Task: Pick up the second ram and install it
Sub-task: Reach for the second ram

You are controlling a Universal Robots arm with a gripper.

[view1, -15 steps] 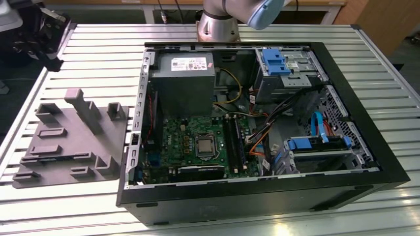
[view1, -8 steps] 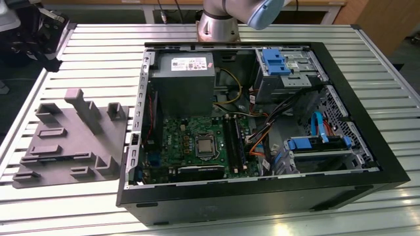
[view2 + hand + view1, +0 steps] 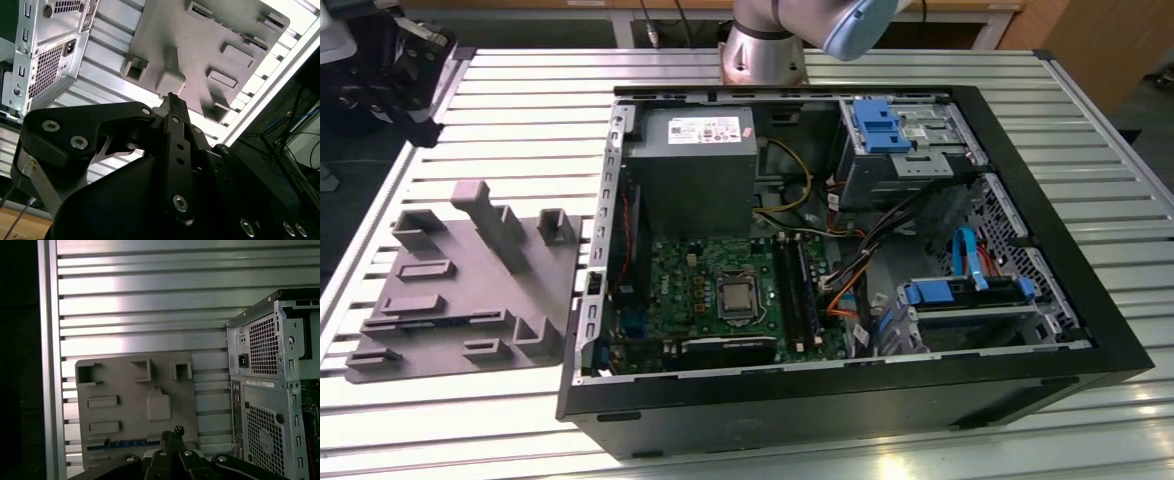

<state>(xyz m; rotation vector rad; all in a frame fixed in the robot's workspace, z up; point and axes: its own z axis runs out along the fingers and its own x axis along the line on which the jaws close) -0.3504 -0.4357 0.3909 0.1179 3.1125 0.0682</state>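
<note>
End effector [image 3: 172, 432]: fingertips drawn together, nothing held; poised above grey tray [image 3: 135, 390]. Second ram [image 3: 125, 443]: laid flat in a recess along one tray edge, board edge exposed, presumably for access; tray set beside open computer case [image 3: 270, 390] on desk [image 3: 140, 315].

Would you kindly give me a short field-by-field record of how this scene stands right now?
Surface: slatted metal table
Computer case: open, lying on its side, motherboard exposed
Grey tray: on the table beside the case, on the exterior view's left
Second ram: lying in the grey tray, blue-green edge showing
Claw: shut, holding nothing, pointed toward the tray, apart from the ram
Task state: second ram not yet picked up
</note>
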